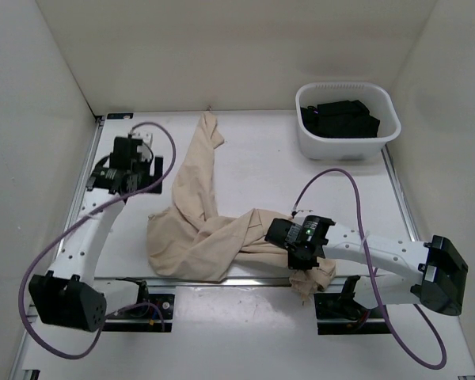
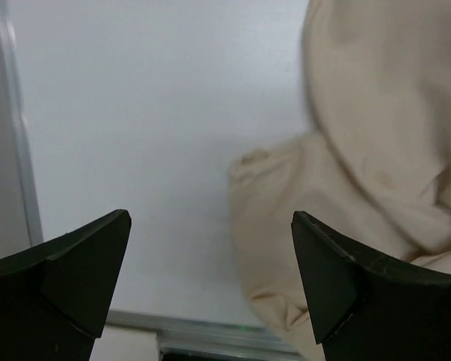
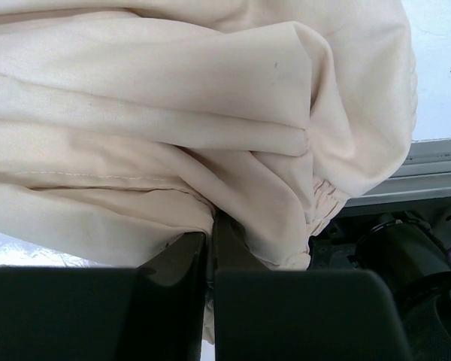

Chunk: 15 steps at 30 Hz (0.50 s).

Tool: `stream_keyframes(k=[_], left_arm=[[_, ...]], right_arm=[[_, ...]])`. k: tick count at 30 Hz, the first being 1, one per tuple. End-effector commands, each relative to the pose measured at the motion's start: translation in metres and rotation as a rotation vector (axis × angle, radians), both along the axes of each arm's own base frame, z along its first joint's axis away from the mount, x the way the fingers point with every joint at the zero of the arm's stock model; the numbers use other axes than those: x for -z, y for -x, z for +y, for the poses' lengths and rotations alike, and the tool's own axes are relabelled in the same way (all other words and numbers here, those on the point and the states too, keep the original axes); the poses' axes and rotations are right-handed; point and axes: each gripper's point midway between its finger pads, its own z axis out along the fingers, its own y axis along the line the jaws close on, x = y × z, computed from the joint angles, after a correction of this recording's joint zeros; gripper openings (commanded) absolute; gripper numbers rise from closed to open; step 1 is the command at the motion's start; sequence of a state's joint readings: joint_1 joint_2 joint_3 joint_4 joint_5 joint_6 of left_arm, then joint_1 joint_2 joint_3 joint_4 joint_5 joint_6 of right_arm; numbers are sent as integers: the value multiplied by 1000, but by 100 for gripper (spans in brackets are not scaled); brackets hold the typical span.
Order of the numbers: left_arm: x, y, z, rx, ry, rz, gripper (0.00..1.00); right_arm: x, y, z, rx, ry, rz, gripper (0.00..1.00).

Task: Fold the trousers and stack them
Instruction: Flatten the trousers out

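The beige trousers (image 1: 191, 237) lie crumpled on the white table. One leg (image 1: 199, 154) stretches toward the back, and the waist end hangs over the near edge. My right gripper (image 1: 303, 257) is shut on a fold of that cloth near the front edge. In the right wrist view the trousers (image 3: 173, 113) fill the frame, pinched between the closed fingers of the right gripper (image 3: 210, 232). My left gripper (image 1: 133, 170) stands open at the back left, apart from the leg. In the left wrist view nothing lies in the left gripper (image 2: 210, 218), and the trousers (image 2: 376, 150) sit to its right.
A white tub (image 1: 380, 136) holding dark folded items stands at the back right. Metal rails (image 1: 85, 170) run along the table's sides and near edge (image 3: 436, 169). White walls enclose the table on three sides. Purple cables loop from both arms.
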<state>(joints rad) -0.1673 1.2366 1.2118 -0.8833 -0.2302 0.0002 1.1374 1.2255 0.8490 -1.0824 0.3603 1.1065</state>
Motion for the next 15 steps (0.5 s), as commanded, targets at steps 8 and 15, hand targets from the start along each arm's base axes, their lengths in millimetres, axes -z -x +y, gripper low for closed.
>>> stream_keyframes(k=[8, 15], left_arm=[[170, 63, 1, 17, 23, 450, 100], [200, 89, 4, 11, 7, 573, 38]], right_arm=[[-13, -10, -8, 39, 1, -82, 0], [-21, -14, -13, 88, -61, -144, 0]])
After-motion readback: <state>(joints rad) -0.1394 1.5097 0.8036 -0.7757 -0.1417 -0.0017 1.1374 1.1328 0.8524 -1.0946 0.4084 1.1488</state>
